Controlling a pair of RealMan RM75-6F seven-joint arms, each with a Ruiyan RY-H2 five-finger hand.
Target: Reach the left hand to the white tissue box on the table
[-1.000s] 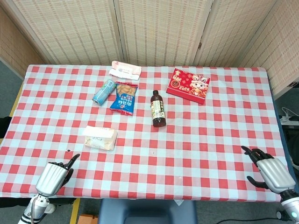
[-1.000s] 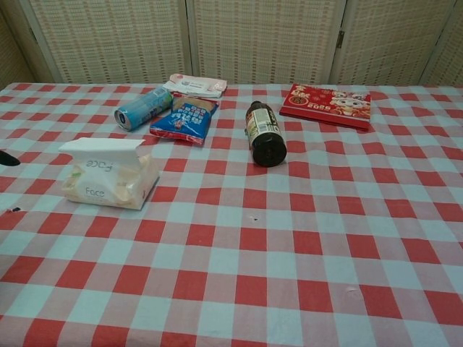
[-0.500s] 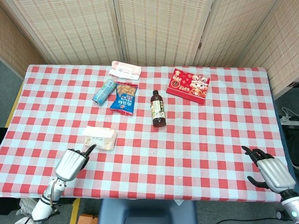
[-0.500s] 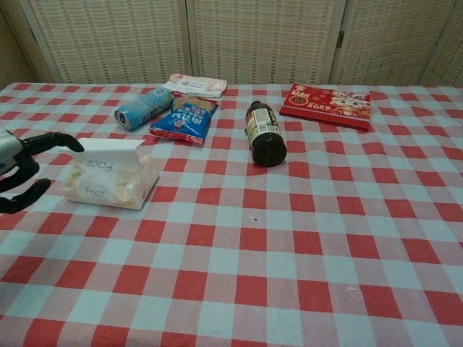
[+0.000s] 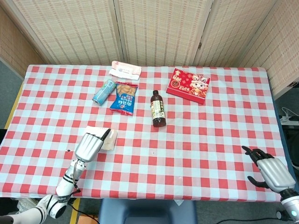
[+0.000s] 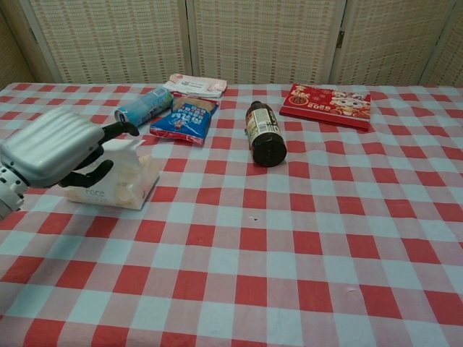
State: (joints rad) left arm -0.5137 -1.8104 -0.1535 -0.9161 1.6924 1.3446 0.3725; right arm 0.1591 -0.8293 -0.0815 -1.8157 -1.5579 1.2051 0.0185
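Observation:
The white tissue box [image 5: 110,139] [image 6: 123,184] lies on the checked table, left of centre and near the front. My left hand [image 5: 90,145] [image 6: 54,150] is over the box's near left part and hides much of it. Its fingers are spread, the black fingertips [image 6: 130,129] reaching across the box top. Whether it touches the box cannot be told. My right hand [image 5: 271,171] rests at the table's front right corner, fingers apart, holding nothing; only the head view has it.
A dark bottle [image 5: 158,109] [image 6: 264,134] lies mid-table. Behind the box are a blue snack bag [image 5: 124,97] [image 6: 185,118], a blue can [image 5: 103,91] [image 6: 144,108] and a white packet [image 5: 125,71]. A red box [image 5: 188,85] [image 6: 326,105] sits back right.
My left hand has moved forward and to the right from the front left table edge, and now hangs over the tissue box. The right hand has stayed still.

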